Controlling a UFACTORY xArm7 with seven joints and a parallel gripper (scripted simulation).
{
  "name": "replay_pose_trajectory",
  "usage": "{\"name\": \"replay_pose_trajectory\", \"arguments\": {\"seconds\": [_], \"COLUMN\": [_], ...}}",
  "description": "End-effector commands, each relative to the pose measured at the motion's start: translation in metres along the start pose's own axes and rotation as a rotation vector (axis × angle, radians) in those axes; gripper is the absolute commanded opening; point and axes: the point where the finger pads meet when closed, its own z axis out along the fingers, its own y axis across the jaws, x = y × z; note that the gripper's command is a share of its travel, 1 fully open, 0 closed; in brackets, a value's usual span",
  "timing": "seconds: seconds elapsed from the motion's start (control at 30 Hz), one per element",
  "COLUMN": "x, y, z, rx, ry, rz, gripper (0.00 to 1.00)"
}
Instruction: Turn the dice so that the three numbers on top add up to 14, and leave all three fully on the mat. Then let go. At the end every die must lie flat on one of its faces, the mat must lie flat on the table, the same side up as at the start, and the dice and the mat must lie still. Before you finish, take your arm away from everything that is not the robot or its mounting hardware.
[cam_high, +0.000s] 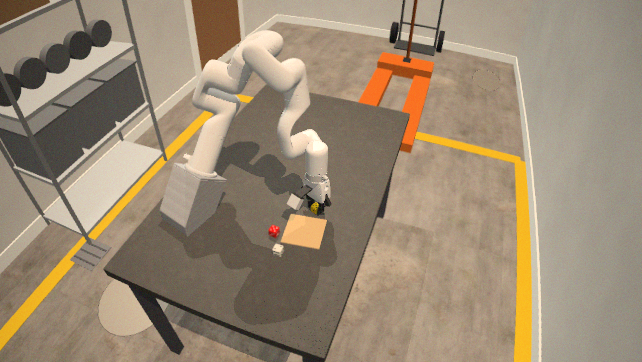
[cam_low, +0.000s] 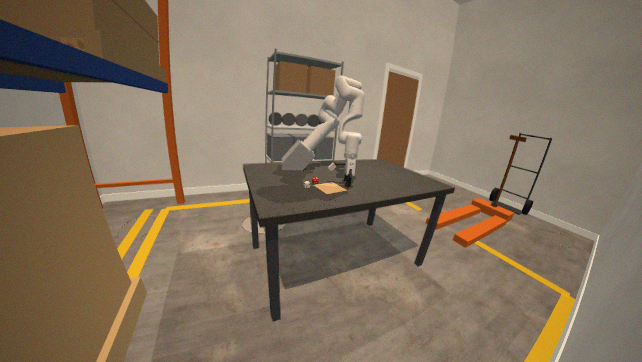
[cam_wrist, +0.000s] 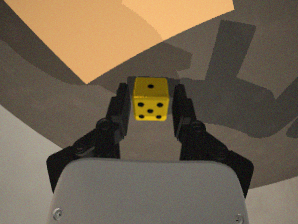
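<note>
A yellow die (cam_high: 315, 207) lies on the table just behind the far edge of the tan mat (cam_high: 304, 231). In the wrist view the die (cam_wrist: 150, 99) shows five pips on top and one on the side facing the camera. My gripper (cam_wrist: 151, 95) points down and is half open, with one finger on each side of the yellow die and a thin gap to each. A red die (cam_high: 273, 230) and a white die (cam_high: 278, 250) lie on the table just left of the mat. No die is on the mat (cam_wrist: 133, 10).
The arm's base (cam_high: 192, 197) stands on the table to the left of the dice. The table's right edge (cam_high: 367, 220) is a short way beyond the mat. A shelf rack (cam_high: 65, 100) and an orange pallet jack (cam_high: 405, 85) stand on the floor.
</note>
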Motion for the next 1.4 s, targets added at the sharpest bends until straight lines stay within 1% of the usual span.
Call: {"name": "replay_pose_trajectory", "arguments": {"seconds": [0.0,1.33,1.37], "x": [0.0001,0.0002,0.0002], "y": [-0.0022,-0.0022,-0.0022], "z": [0.0042,0.0063,0.0063], "rx": [0.004,0.004,0.004], "ry": [0.000,0.000,0.000], "rz": [0.001,0.001,0.001], "gripper": [0.47,0.47,0.27]}}
